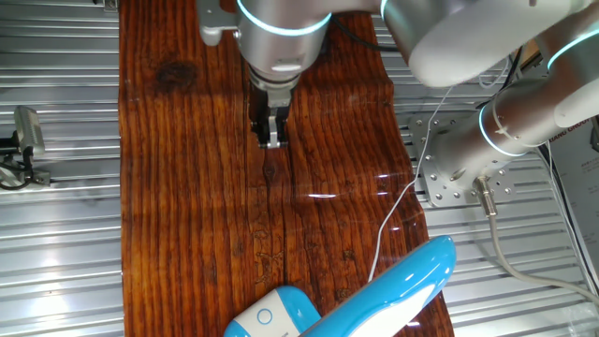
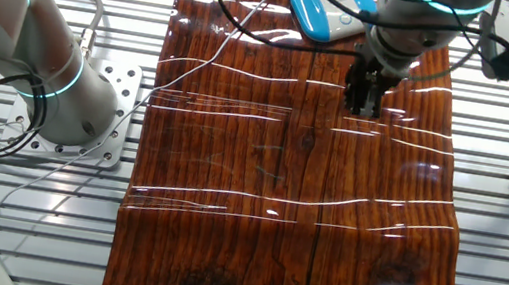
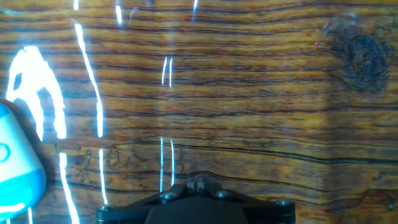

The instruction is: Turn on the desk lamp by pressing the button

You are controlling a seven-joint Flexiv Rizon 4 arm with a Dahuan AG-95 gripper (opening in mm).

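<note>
Above bare wood hangs the gripper [image 1: 271, 136], fingertips touching; desk lamp [image 1: 374, 290] well apart

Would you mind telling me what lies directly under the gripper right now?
Under the gripper is only bare wooden board; the desk lamp sits further along it. The hand view shows the same wood grain, with the gripper body covering a small patch.

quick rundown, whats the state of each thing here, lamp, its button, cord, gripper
desk lamp: standing upright on the wooden board, no glow visible
button: round, on the lamp's base, not touched
cord: slack, trailing across the board from the lamp
gripper: above bare wood, away from the lamp, fingertips together
wooden board: glossy, streaked with light reflections
</note>
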